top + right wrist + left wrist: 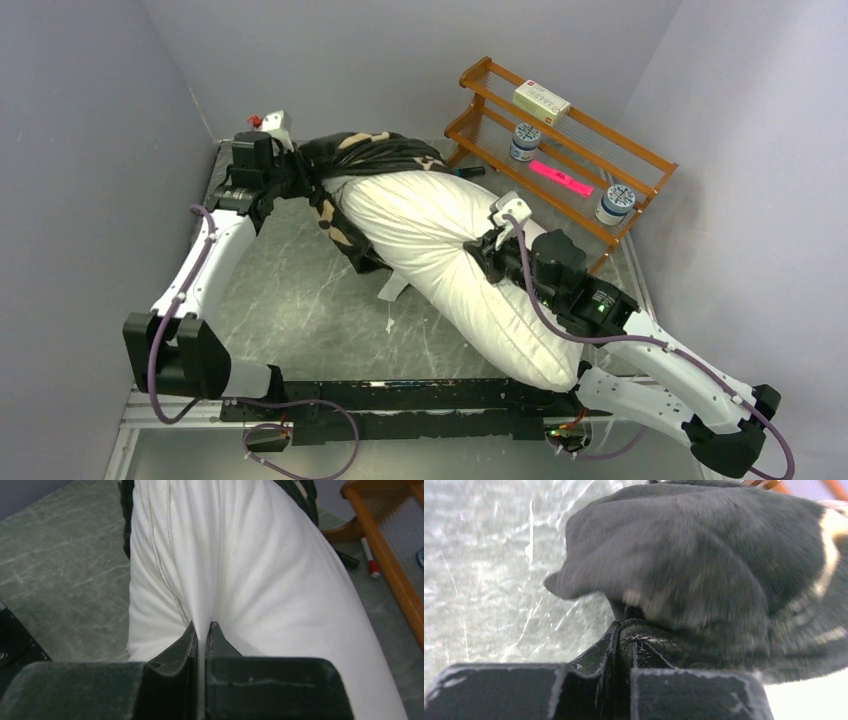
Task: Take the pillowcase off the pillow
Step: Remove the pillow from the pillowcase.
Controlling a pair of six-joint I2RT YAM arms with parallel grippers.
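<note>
L pincer [624, 630] is shut tight on a fold of the pillowcase [704, 570]; the wrist cam shows black plush bunched right at the tips. R pincer [202, 630] is clamped on a thin ridge of the pillow [250, 570] shell, w/ white fabric pulled up between the tips. From the top cam the pillow [430, 230] lies diagonally across the worktop [300, 300], mostly bare. The pillowcase [375, 150] is rucked up over its far end only, near the back wall and just beside the wooden rack [560, 150]. I'd put the job well along, w/ just that last end to clear. Risks as I read them: the R pincer [480, 250] has only a small pinch of cloth, so if I haul hard w/ the L pincer [290, 175] that pinch may slip out. The whole pillow would then drag along w/ the case instead of parting from it. The plush looks slick and thick, so the L grip could also creep off the fold under load. The case may catch on the pillow's far corners, which I can't see under the fabric. The L arm is close to the side wall, so not much room to pull that way. Swinging toward the rack could knock the jars off it.
</note>
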